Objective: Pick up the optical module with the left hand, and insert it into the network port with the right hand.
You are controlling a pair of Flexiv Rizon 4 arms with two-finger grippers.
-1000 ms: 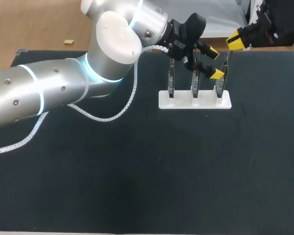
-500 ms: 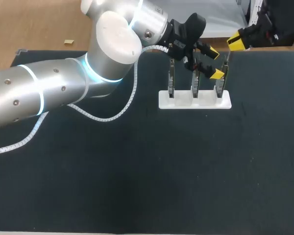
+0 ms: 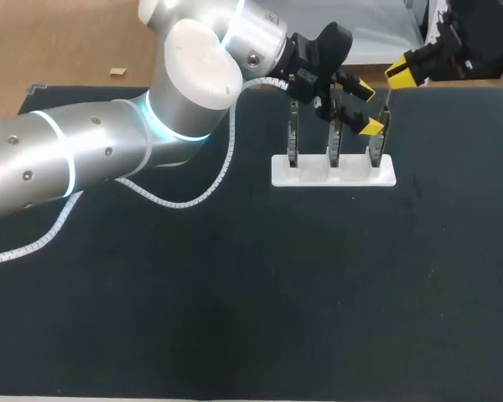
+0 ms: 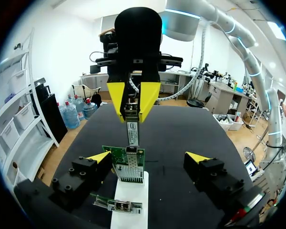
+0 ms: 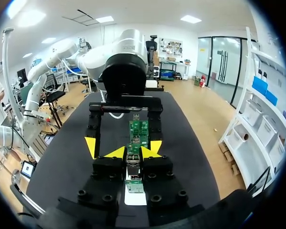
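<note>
Optical module (image 4: 131,128) is hard to make out from the head camera. The right gripper (image 3: 401,72) that carries it is partly cut off at the table's far edge. A white holder (image 3: 334,172) bears three upright boards (image 3: 334,138). The left gripper (image 3: 365,107) hangs spread around the right-hand one.

From the left wrist, that gripper's fingers stand wide apart on either side of a green board. The right gripper pinches the module upright just above the network port (image 4: 132,152) on the board's top edge; whether they touch is unclear. A nearer board is wholly within the frame.

From the right wrist, the tips press the module from both sides, and the finger blocks largely hide it.
</note>
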